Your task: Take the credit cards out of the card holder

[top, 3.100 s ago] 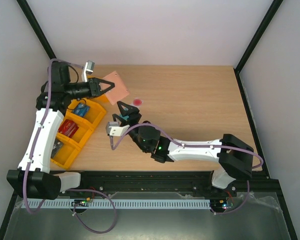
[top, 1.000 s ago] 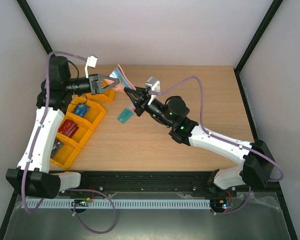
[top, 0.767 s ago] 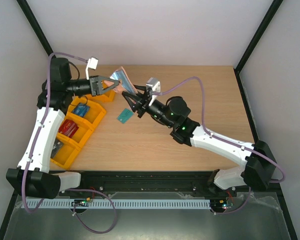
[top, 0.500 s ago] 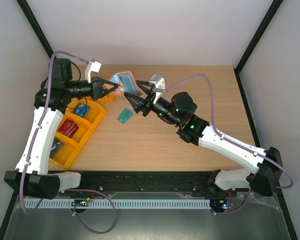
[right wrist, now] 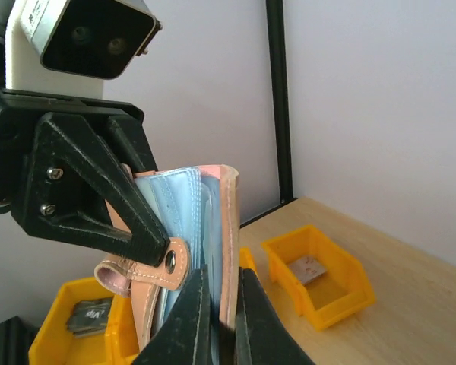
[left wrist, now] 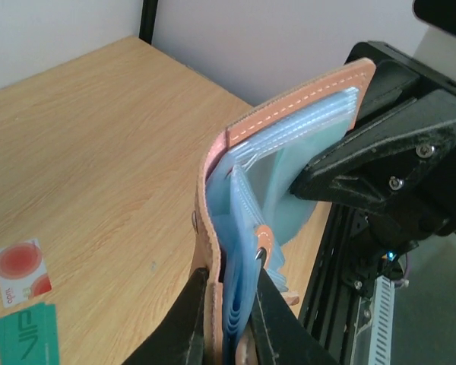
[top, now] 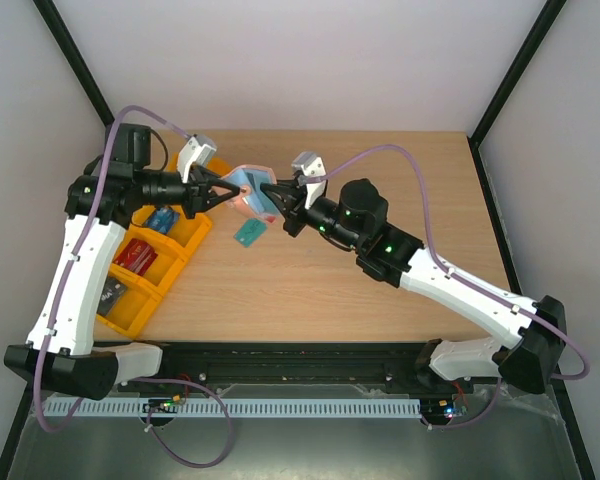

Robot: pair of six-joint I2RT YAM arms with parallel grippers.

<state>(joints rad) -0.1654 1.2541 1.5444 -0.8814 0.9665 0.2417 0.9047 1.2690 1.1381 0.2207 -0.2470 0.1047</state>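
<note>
Both the left pincer (left wrist: 226, 296) and the right pincer (right wrist: 222, 300) are clamped on the reddish-brown folding leather card holder (top: 246, 185), lifted over the far-left wooden desk (top: 400, 190), so I would free one pincer first and lay it beside the thin teal-green card (top: 247, 233), not on it.

2 arms reaching inward, left gripper (top: 227, 193) and right gripper (top: 269, 199) facing, both pinched on the card holder (top: 247, 184)

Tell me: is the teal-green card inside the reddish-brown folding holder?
No, the teal-green card lies flat on the wooden table, outside the holder.
</note>
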